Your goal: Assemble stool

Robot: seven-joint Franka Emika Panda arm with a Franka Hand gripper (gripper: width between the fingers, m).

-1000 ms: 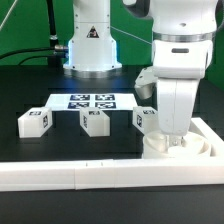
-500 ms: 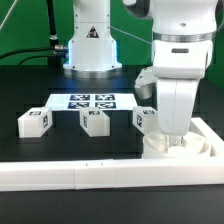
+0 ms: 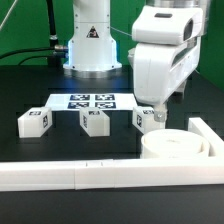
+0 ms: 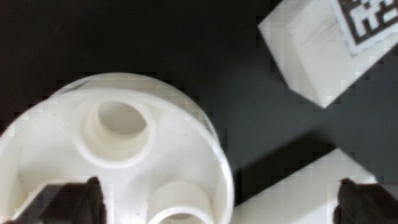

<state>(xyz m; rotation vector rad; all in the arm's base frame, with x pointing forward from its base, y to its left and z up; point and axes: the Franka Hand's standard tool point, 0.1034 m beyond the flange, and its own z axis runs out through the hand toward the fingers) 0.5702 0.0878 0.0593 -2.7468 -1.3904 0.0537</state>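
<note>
The stool's round white seat point(image 3: 178, 148) lies flat in the corner of the border rail at the exterior view's right; its recessed holes face up in the wrist view point(image 4: 107, 140). Three blocky tagged legs point(image 3: 34, 121) point(image 3: 95, 119) point(image 3: 148, 119) stand in a row on the black table. My gripper point(image 3: 158, 113) hangs open above the seat, close to the right-hand leg, holding nothing. In the wrist view the gripper point(image 4: 217, 205) has its dark fingertips point(image 4: 71, 200) spread wide, one over the seat, and one tagged leg point(image 4: 338, 50) shows beyond.
The marker board point(image 3: 92, 101) lies flat behind the legs. A long white border rail point(image 3: 60, 172) runs along the front and turns back at the exterior view's right point(image 3: 207, 130). The arm's base point(image 3: 90, 45) stands at the back.
The gripper has risen off the seat and shifted slightly towards the exterior view's left. The seat stays in the rail corner, now uncovered. The jaws stay open.
</note>
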